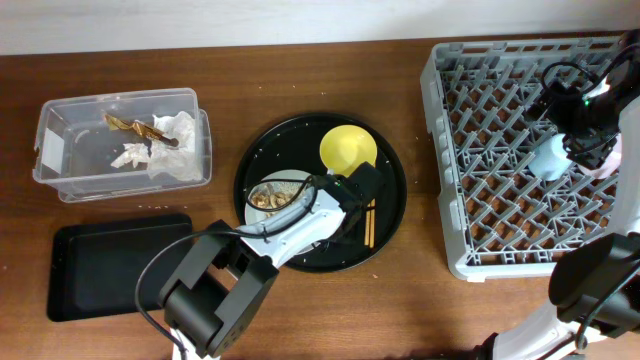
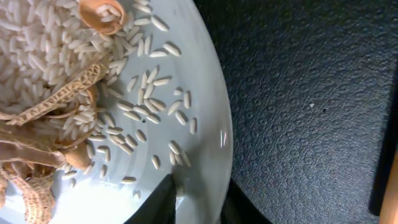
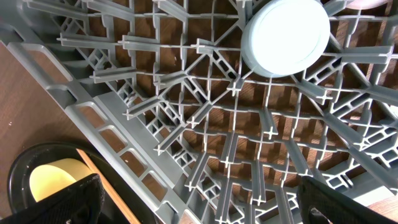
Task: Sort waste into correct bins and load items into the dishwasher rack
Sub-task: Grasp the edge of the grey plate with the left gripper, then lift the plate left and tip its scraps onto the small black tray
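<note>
Two states: left pincer closing on grey plate rim; right pincer spread, light-blue cup ahead, in dishwasher rack.

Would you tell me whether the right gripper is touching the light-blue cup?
Apart. In the right wrist view the light-blue cup sits on the dishwasher rack, with bare lattice between it and the open right gripper.

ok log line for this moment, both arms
left gripper: closing on grey plate rim | right gripper: open over dishwasher rack | light-blue cup: in rack
</note>
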`<control>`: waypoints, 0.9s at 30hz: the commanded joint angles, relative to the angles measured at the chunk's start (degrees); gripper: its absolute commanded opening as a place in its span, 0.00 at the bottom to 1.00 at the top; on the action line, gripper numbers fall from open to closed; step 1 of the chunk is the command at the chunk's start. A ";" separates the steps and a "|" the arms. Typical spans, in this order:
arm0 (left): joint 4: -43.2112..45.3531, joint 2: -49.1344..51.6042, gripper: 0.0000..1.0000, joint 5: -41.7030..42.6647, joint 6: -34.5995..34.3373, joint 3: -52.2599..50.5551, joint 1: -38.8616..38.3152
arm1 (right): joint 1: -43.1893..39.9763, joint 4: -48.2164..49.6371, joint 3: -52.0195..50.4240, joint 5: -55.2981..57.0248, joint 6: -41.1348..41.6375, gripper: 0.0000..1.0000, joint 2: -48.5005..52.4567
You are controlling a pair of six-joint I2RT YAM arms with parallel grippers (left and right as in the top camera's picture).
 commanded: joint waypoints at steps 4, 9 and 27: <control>0.07 -0.87 0.01 -0.37 0.07 -1.01 -0.02 | -0.04 0.00 0.74 0.11 -0.37 0.98 -0.55; -0.39 -0.87 0.01 -0.42 0.13 -0.24 0.00 | -0.04 0.00 0.74 0.11 -0.37 0.98 -0.55; -27.21 -0.90 0.01 -6.03 -1.49 19.85 0.00 | -0.04 0.00 0.74 0.11 -0.37 0.98 -0.55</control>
